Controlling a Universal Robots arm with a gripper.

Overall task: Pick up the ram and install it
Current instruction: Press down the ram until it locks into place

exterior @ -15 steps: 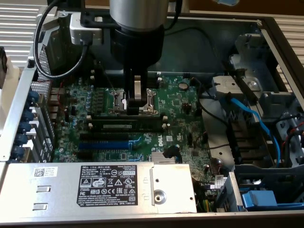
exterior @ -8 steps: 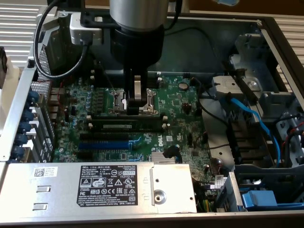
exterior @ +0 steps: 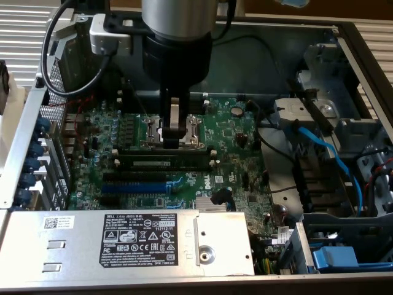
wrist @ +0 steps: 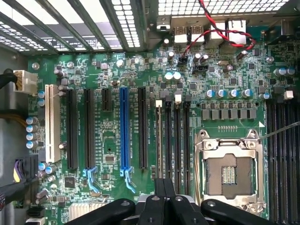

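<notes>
An open desktop computer case (exterior: pixel 362 55) is seen from above, with one green motherboard (exterior: pixel 239 141) lying flat inside.

One robot arm comes down from 12 o'clock in the exterior view. Its end effector (exterior: pixel 175 136) hangs over the single silver processor socket (exterior: pixel 191 128), near the middle of the board. In the wrist view the two dark fingers (wrist: pixel 159 190) of the end effector (wrist: pixel 165 183) are pressed together, clenched, with nothing between them.

The ram (exterior: pixel 163 163), one long dark-green stick with a small whitish label, lies along the memory slots at 6 o'clock from the end effector, just beside the socket. It is apart from the fingers and appears to sit in a slot, though how fully cannot be told.

In the wrist view, four long black memory slots (wrist: pixel 177 140) run side by side next to the processor socket (wrist: pixel 229 173). One blue expansion slot (wrist: pixel 124 131) stands among black ones, and one white slot (wrist: pixel 49 122) lies further out.

In the exterior view, one grey power supply (exterior: pixel 215 246) with a large black label fills the 6 o'clock edge. One blue cable (exterior: pixel 328 153) curves through the drive bay at 3 o'clock.
</notes>
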